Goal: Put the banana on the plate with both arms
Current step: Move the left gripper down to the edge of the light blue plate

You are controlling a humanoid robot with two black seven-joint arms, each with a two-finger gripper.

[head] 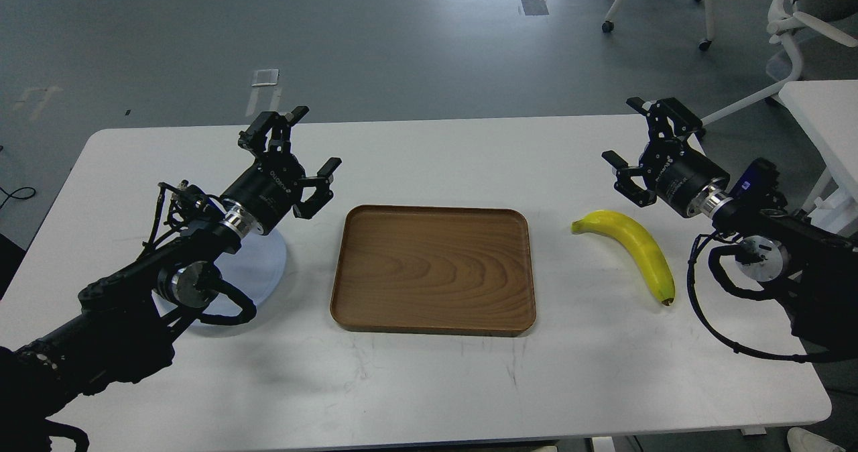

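Observation:
A curved yellow banana (pixel 637 249) lies on the white table to the right of the tray, its dark tip toward the front. The pale blue-grey plate (pixel 267 264) sits at the left, mostly hidden under my left arm. My left gripper (pixel 315 142) hovers open above the table just behind the plate, holding nothing. My right gripper (pixel 625 130) is open and empty, raised behind and slightly right of the banana, apart from it.
A brown wooden tray (pixel 433 269) sits in the middle of the white table (pixel 429 385). Rolling chairs (pixel 798 29) and a second white table (pixel 828 117) stand at the back right beyond the table's edge.

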